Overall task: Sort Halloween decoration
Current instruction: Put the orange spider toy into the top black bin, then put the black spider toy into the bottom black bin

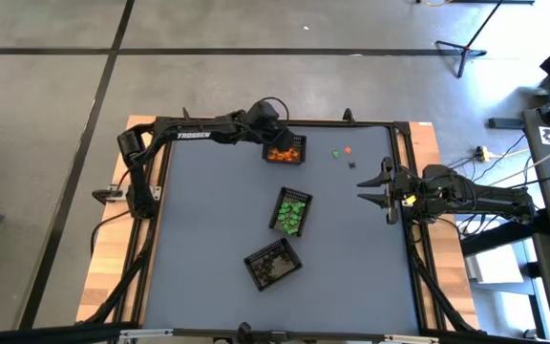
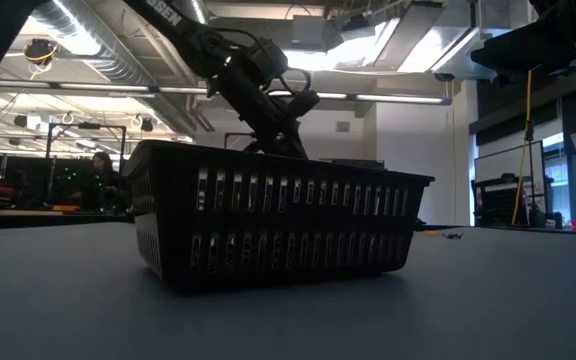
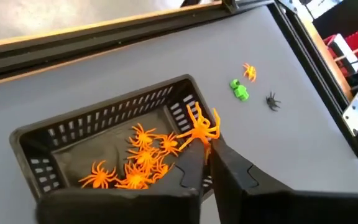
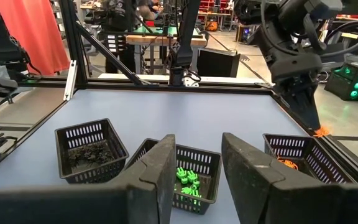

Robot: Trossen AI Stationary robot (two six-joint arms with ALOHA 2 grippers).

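My left gripper (image 3: 207, 148) is shut on an orange spider trinket (image 3: 200, 126) just above the far basket (image 1: 285, 151), which holds several orange spiders (image 3: 138, 163). From the right wrist view, the left gripper (image 4: 316, 124) points down over that basket's rim. A green trinket (image 3: 239, 90), an orange one (image 3: 249, 71) and a black spider (image 3: 272, 101) lie loose on the grey mat. The middle basket (image 1: 291, 211) holds green trinkets (image 4: 188, 180) and the near basket (image 1: 273, 264) black ones. My right gripper (image 1: 387, 191) waits open at the table's right side. My left gripper pinches the orange spider (image 3: 202, 132) between its two fingertips, coming from above at a slant. The spider is lifted clear, sticking out past the fingertips over the basket's right corner. Which part of the spider is gripped is hidden by the fingers.
The near basket (image 2: 278, 225) fills the middle of the low view. The table's dark frame rail (image 1: 285, 122) runs close behind the far basket. Bare grey mat (image 1: 199, 220) lies to the left of the baskets. People and workbenches show in the room beyond.
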